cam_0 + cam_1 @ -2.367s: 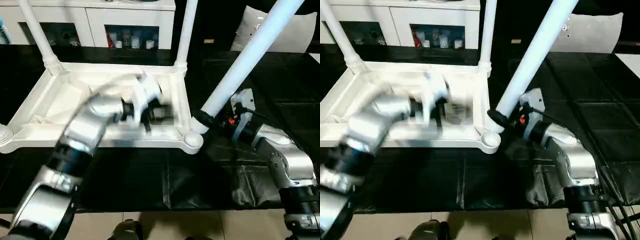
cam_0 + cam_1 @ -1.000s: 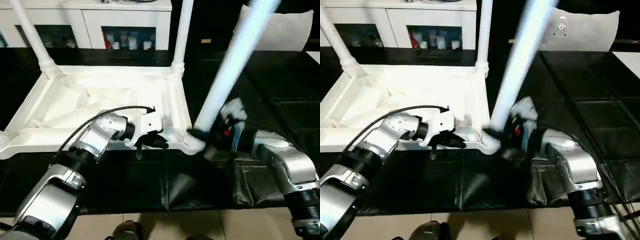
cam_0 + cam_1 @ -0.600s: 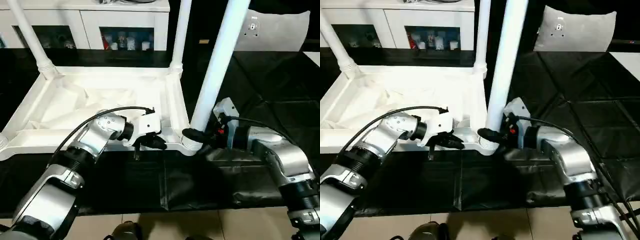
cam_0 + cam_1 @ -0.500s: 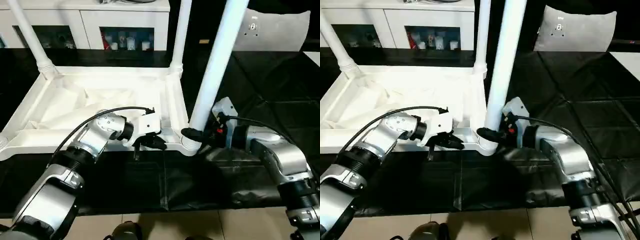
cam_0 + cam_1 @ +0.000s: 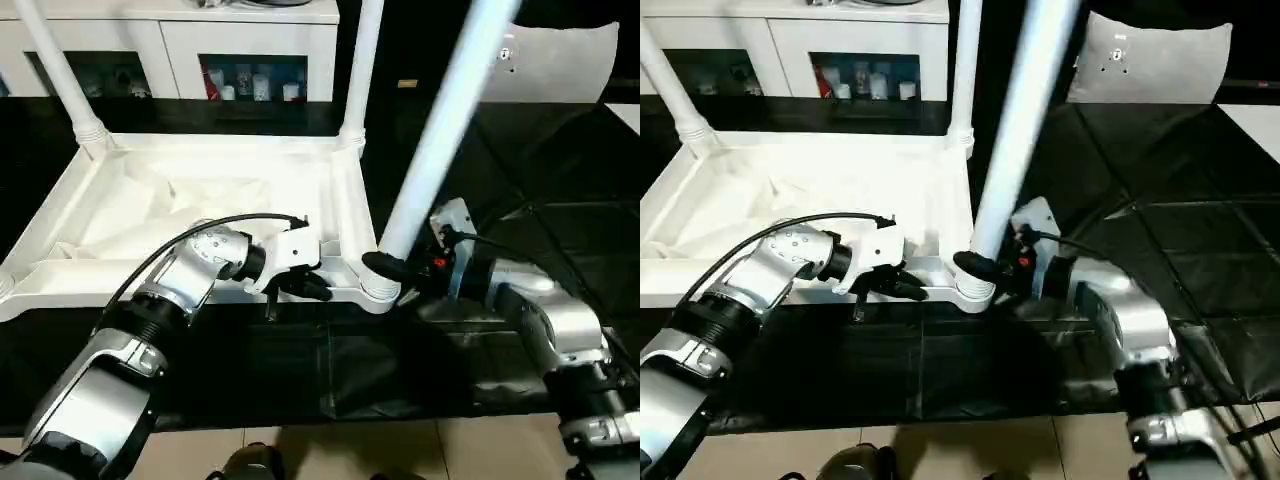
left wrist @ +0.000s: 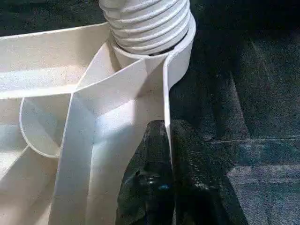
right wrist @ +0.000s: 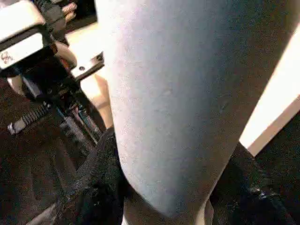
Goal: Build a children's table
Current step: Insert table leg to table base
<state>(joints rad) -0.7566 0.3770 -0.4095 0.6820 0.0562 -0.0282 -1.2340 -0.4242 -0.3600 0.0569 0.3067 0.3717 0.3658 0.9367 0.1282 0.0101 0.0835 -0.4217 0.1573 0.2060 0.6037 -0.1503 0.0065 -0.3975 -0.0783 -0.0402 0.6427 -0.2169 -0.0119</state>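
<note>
Left claw (image 5: 318, 288) is clamped on the near rim of the upturned white plastic ribbed tabletop (image 5: 200, 190) on the black-covered table, bracing it. Right claw (image 5: 385, 266) grips the long tapered white leg (image 5: 440, 120) at its base, tilted, seating it in the near-right corner socket (image 5: 378, 292).

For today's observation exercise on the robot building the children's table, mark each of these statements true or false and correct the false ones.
1. The tabletop lies upside down on the black surface. True.
2. The right pincer grips a leg near its lower end, at the near right corner socket. True.
3. That leg stands perfectly upright. False: it leans toward the robot's right.
4. The left pincer holds a loose leg. False: it is closed on the tabletop's near rim.
5. No legs are fitted at the far corners. False: a leg stands in each far corner.
</note>
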